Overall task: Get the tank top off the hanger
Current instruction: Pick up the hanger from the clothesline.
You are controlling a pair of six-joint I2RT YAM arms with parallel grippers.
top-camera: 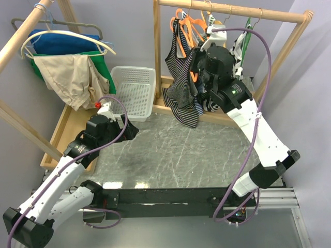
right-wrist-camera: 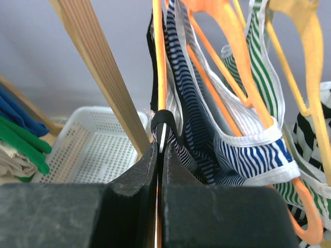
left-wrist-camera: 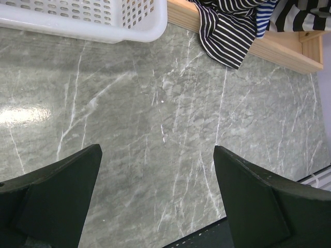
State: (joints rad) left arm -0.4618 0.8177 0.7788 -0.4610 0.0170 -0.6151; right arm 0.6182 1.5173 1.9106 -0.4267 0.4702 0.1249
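A black-and-white striped tank top (top-camera: 181, 90) hangs from an orange hanger (top-camera: 187, 28) on the wooden rail (top-camera: 232, 9), and its hem drapes onto the rack's base. My right gripper (top-camera: 200, 77) is up at the garment's shoulder. In the right wrist view the right gripper (right-wrist-camera: 161, 147) is shut on the tank top's black strap (right-wrist-camera: 161, 124), with the orange hanger arm (right-wrist-camera: 159, 62) rising straight from between the tips. My left gripper (top-camera: 130, 130) is open and empty low over the table. The left wrist view shows its fingers (left-wrist-camera: 57, 191) wide apart and the tank top's hem (left-wrist-camera: 227, 36) far ahead.
A white perforated basket (top-camera: 133, 90) stands at the back left and also shows in the left wrist view (left-wrist-camera: 103, 23). Other striped tops (right-wrist-camera: 248, 150) on orange and yellow hangers crowd the rail to the right. A wooden post (right-wrist-camera: 103, 77) is just left of the right gripper. Folded clothes (top-camera: 67, 67) hang at the far left.
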